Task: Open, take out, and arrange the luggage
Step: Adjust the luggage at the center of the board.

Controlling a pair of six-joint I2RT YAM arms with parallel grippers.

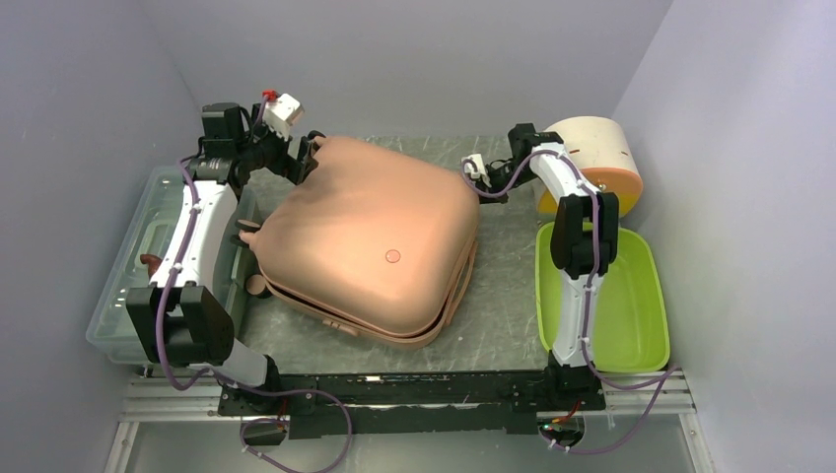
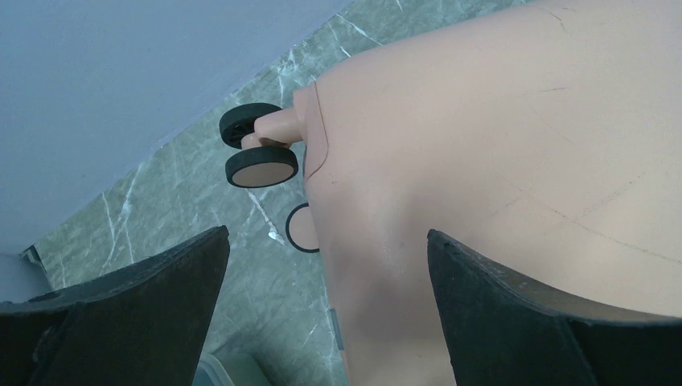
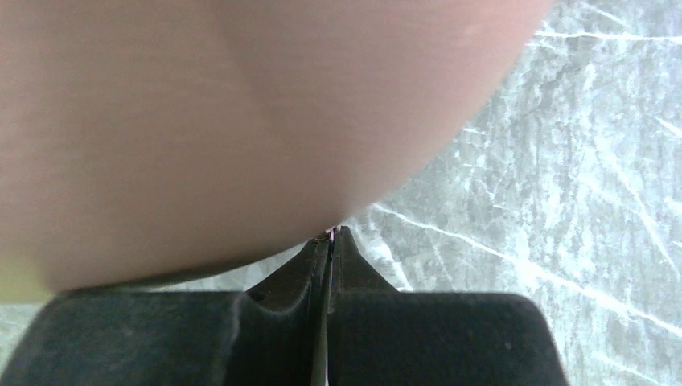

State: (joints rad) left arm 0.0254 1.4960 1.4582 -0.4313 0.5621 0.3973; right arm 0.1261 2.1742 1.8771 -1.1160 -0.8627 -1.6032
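Observation:
The salmon-pink luggage (image 1: 370,241) lies flat in the middle of the table, and a dark gap shows along its near seam. My left gripper (image 1: 311,156) is at its far left corner, open, with that corner of the shell (image 2: 499,145) between the wide-spread fingers (image 2: 153,289) and two small wheels (image 2: 261,167) just beyond. My right gripper (image 1: 471,169) is at the far right corner. It is shut, tips (image 3: 331,233) pinched on a tiny pinkish zipper pull right under the shell's (image 3: 241,121) rounded edge.
A clear plastic bin (image 1: 138,266) stands at the left under the left arm. A lime-green tray (image 1: 631,296) sits at the right beside the right arm. A cream and orange cylinder (image 1: 596,158) lies at the back right. Walls close in on three sides.

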